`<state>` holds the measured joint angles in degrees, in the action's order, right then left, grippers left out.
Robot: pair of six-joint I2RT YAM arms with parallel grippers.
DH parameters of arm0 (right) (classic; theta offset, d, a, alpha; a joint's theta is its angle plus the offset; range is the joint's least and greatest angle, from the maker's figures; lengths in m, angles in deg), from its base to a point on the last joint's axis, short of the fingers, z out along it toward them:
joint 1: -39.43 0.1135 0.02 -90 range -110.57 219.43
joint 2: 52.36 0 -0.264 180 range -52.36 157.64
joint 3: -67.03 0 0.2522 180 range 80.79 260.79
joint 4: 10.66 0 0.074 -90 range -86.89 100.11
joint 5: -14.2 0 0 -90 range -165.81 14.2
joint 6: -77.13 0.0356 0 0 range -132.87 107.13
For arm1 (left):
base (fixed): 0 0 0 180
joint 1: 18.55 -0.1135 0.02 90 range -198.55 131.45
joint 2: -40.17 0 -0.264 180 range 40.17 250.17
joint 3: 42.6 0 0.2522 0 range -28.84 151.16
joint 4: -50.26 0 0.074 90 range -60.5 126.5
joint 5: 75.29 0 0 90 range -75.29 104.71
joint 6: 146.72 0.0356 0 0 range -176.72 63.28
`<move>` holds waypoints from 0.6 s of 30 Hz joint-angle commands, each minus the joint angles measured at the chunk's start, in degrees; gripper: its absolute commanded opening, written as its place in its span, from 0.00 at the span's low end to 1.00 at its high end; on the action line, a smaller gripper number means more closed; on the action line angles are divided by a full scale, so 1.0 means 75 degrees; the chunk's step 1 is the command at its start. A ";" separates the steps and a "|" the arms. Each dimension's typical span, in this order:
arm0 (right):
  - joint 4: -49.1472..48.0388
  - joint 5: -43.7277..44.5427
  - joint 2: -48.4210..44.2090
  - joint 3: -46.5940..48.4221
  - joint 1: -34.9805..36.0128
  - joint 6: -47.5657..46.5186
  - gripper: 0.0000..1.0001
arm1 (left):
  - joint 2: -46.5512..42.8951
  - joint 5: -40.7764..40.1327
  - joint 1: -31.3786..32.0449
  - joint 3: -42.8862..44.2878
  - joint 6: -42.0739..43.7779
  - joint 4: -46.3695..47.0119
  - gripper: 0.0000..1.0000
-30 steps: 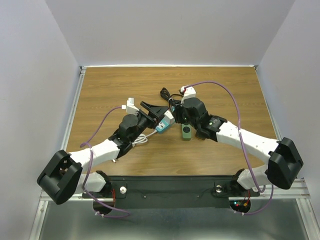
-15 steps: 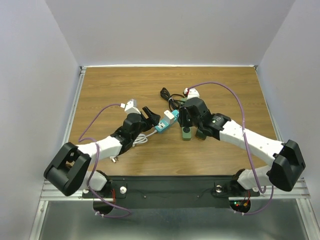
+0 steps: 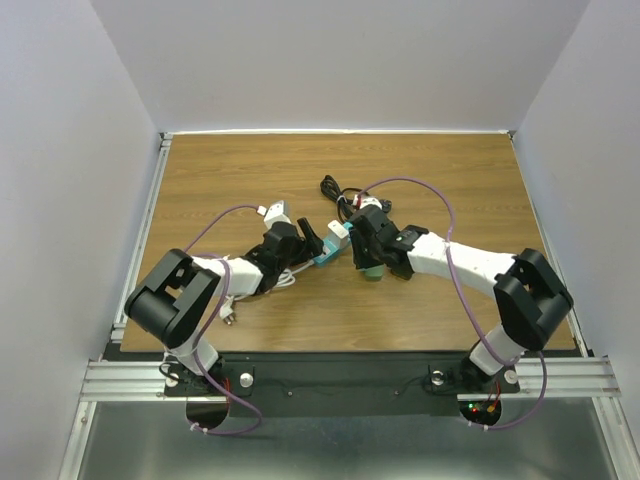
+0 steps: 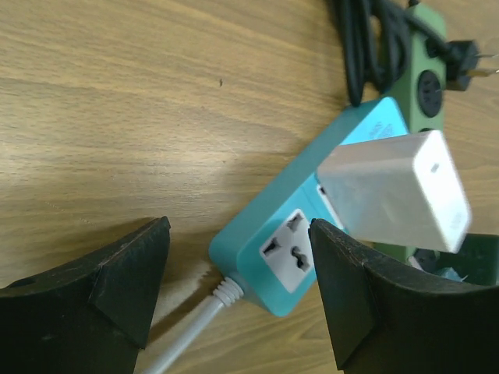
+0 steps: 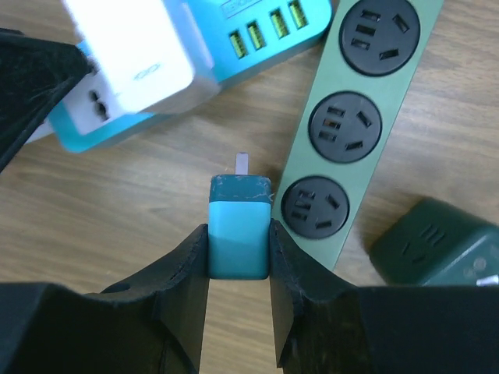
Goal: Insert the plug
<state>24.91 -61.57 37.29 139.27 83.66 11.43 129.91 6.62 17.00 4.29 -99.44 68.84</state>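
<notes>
My right gripper [image 5: 238,234] is shut on a teal plug [image 5: 239,231], prongs pointing forward, just above the table between the teal power strip [image 5: 257,35] and the green power strip [image 5: 355,117]. The teal strip [image 4: 312,226] lies on the wood with a white adapter [image 4: 394,191] plugged into it and a free socket [image 4: 286,251] at its cable end. My left gripper [image 4: 238,288] is open, its jaws on either side of that end, not touching. In the top view both grippers meet at the teal strip [image 3: 331,243] at the table's middle; the right gripper [image 3: 358,250] is beside the left gripper [image 3: 308,240].
A dark green adapter [image 5: 437,245] lies beside the green strip. A black cable bundle [image 3: 335,190] lies behind the strips. The teal strip's white cable [image 3: 282,277] coils near my left arm.
Both arms have drawn in and lowered toward the table's middle. My left gripper has come closer to the teal strip's cable end; my right gripper has come down with the plug.
</notes>
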 commanded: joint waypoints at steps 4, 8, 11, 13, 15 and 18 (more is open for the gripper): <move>-0.0902 -0.0211 0.0551 0.0617 -0.0529 -0.0380 0.01 | 0.0574 0.0434 -0.0064 0.0529 0.0118 0.0106 0.84; -0.1183 -0.0363 0.0843 0.0769 -0.0763 -0.0520 0.00 | 0.0750 0.0890 -0.0053 0.0645 0.0059 0.0165 0.83; -0.1406 -0.0632 0.1160 0.0886 -0.0997 -0.0579 0.00 | 0.0902 0.1404 -0.0053 0.0658 -0.0057 0.0281 0.83; -0.1488 -0.0703 0.1359 0.1003 -0.1069 -0.0614 0.00 | 0.0961 0.1641 -0.0053 0.0646 -0.0163 0.0364 0.82; -0.1617 -0.0796 0.1570 0.1062 -0.1162 -0.0672 0.00 | 0.0973 0.1864 -0.0006 0.0588 -0.0280 0.0504 0.81; -0.1782 -0.0879 0.1863 0.1249 -0.1268 -0.0731 0.00 | 0.0973 0.2064 0.0111 0.0657 -0.0363 0.0563 0.81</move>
<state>16.91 -66.85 48.22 146.11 75.51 7.25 136.27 17.09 16.66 8.13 -100.73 72.79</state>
